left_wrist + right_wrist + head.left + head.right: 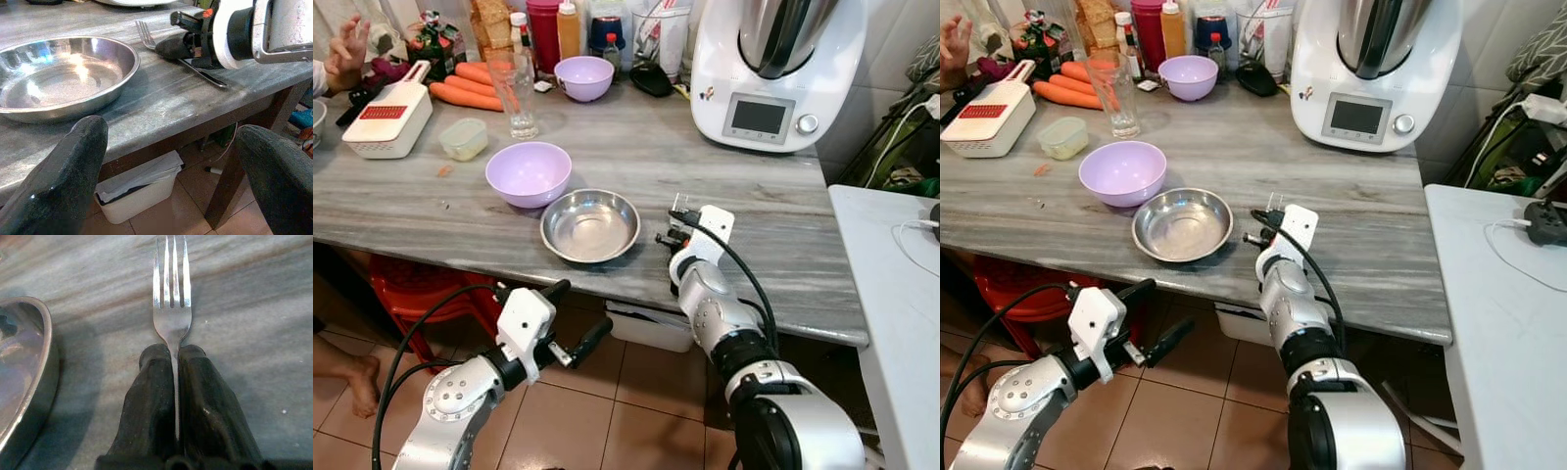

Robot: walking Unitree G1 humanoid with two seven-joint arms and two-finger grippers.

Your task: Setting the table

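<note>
We see a grey marbled desk (773, 220) crowded along the top of the frame: a white kitchen machine with a steel jug (775, 61) at upper right, a small lilac bowl (583, 77), a clear drinking glass (516, 90), orange carrots (470, 86) and a white box grater (388, 118) at upper left, where a person's hand (345, 51) is raised. Nearer the centre sit a large lilac plastic bowl (529, 172) and, just below it, a round shallow steel dish (590, 225).

Our right claw (175, 357) is pinched shut on the handle of a silver metal fork (170, 303), just right of the steel dish and apart from its rim; the tines point away from the claw and lie low over the desk. Our left claw (576, 315) hangs at lower left below the desk edge, its fingers (63, 171) spread wide. A white bin (142, 193) stands on the tiled floor (607, 421) under the desk.
</note>
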